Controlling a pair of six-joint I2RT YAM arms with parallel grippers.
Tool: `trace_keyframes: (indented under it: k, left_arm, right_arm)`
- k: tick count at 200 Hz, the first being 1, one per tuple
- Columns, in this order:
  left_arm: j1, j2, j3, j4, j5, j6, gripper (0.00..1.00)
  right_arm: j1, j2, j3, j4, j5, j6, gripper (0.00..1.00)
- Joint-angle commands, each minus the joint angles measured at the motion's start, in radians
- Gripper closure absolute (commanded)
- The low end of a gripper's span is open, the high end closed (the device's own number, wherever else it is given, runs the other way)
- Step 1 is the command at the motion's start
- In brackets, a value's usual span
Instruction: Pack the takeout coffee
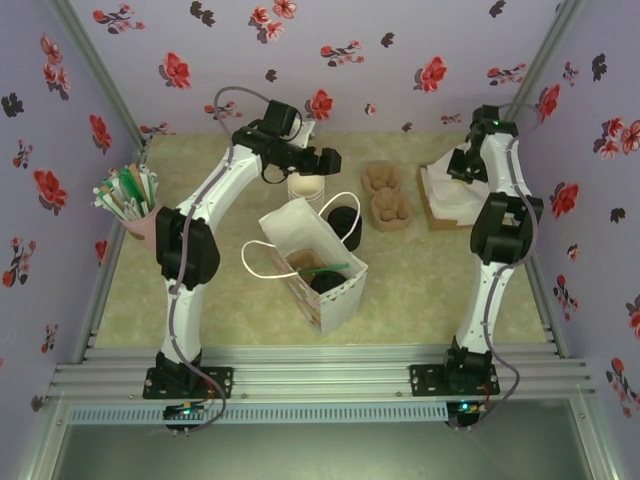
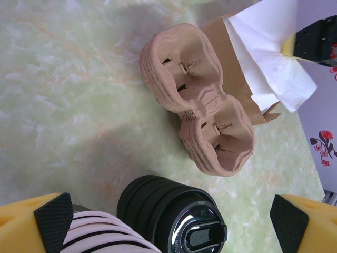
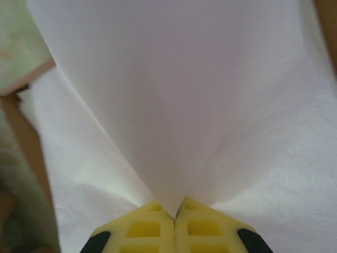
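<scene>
Now the right claw [image 3: 174,213] is shut tight on a white napkin [image 3: 174,105], pinching it up from the pile. The left claw [image 2: 170,217] hangs wide open with nothing in it. The coffee cup [image 1: 326,283] looks to be down inside the white bag [image 1: 335,300], black lid up. I think this is the napkin step. Next, lift the napkin free, carry it over the bag's open top, and let go.

White napkin [image 3: 174,105], yellow right hand [image 3: 174,211], tan carrier [image 2: 200,100]
</scene>
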Motion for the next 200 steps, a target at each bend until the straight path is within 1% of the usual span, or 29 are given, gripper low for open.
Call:
trace_keyframes:
  k: [1, 30, 68, 102, 146, 164, 200]
  left_arm:
    - [-0.006, -0.072, -0.014, 0.038, 0.015, 0.011, 0.01]
    - [-0.006, -0.101, -0.024, 0.06, 0.014, 0.006, 0.01]
    - [-0.007, -0.113, -0.035, 0.06, 0.016, 0.0, 0.01]
    - [-0.008, -0.133, -0.068, 0.076, 0.023, -0.008, 0.01]
    - [-0.008, -0.142, -0.083, 0.074, 0.022, -0.008, 0.01]
    - [-0.008, -0.142, -0.083, 0.073, 0.022, -0.007, 0.01]
    - [-0.008, -0.14, -0.083, 0.074, 0.023, -0.006, 0.01]
  right_arm:
    - [-0.002, -0.118, -0.029, 0.056, 0.011, 0.034, 1.0]
    - [-0.002, -0.183, -0.108, 0.119, 0.003, 0.05, 1.0]
    - [-0.003, -0.181, -0.143, 0.13, -0.021, 0.06, 1.0]
    - [-0.003, -0.129, -0.16, 0.125, -0.006, 0.051, 1.0]
    - [-0.005, -0.049, -0.157, 0.127, -0.044, 0.041, 1.0]
    - [-0.005, -0.022, -0.14, 0.114, -0.052, 0.038, 0.97]
    - [-0.005, -0.026, -0.142, 0.121, -0.059, 0.04, 0.9]
